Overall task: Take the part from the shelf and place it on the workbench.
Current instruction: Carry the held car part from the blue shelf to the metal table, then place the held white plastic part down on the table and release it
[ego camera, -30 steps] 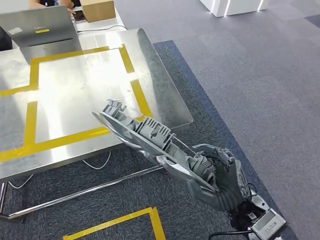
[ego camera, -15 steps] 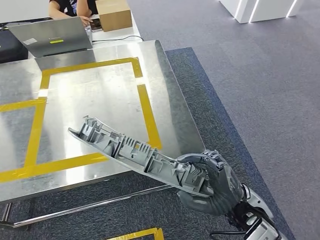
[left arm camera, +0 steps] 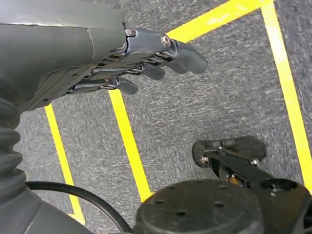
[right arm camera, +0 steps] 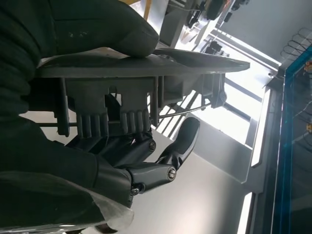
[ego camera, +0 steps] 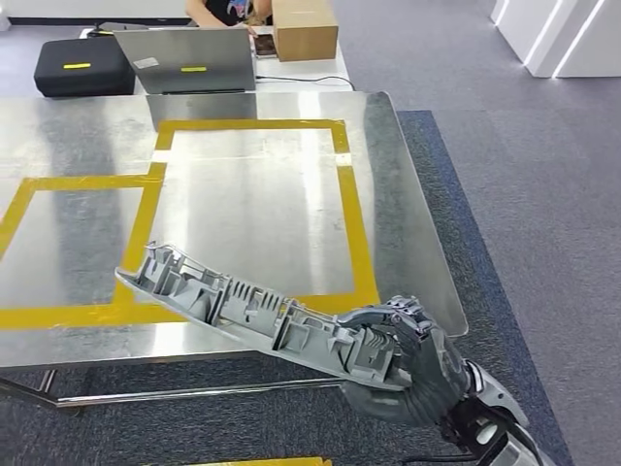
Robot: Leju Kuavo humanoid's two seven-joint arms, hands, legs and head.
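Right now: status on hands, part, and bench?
Right hand grips the grey part at one end. Left hand open, hanging over carpet. Part's far end over the workbench front edge, not set down. Laptop at far edge.

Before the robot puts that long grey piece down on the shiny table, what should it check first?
1. Right hand holds the grey part firmly: ok.
2. Part's far end is over the table: ok.
3. Whole part is over the table: not ok, the held end hangs past the front edge.
4. Yellow-taped square is bare: ok.
5. Left hand is out of the way, holding nothing: ok.
6. Laptop and box sit far back: ok.
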